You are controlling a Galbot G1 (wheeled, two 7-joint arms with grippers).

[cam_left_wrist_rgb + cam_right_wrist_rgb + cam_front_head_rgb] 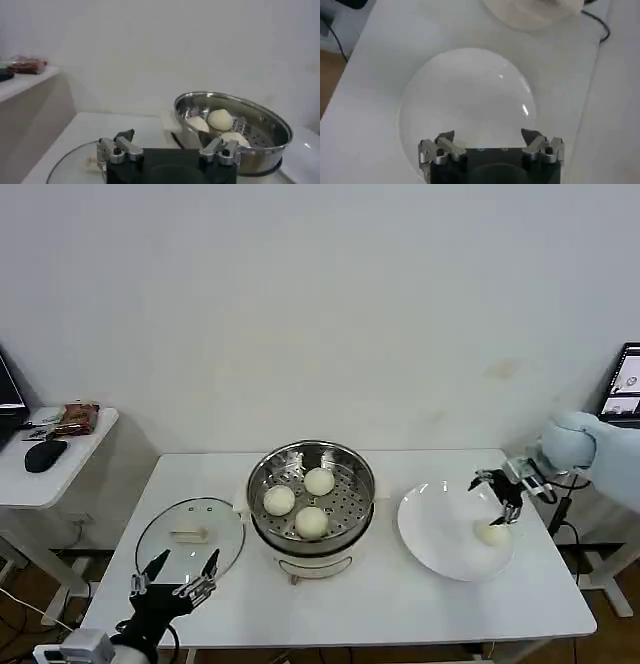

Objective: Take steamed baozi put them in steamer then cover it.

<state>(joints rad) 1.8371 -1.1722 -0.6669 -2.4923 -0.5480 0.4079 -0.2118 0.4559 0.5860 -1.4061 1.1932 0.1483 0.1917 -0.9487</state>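
Three steamed baozi sit in the steamer; the fourth lies on the white plate, under the right gripper, jaws wide. The left gripper, also spread, hovers near the cover on the table.

Head camera high over the table; wrist cameras low, close; steamer shared with left wrist

Setting: robot test room or lab, not a home kitchen. Evidence: bare white wall; plain white table carrying cookware; side desk with computer mouse; monitor at the edge; loose cables on the wooden floor.
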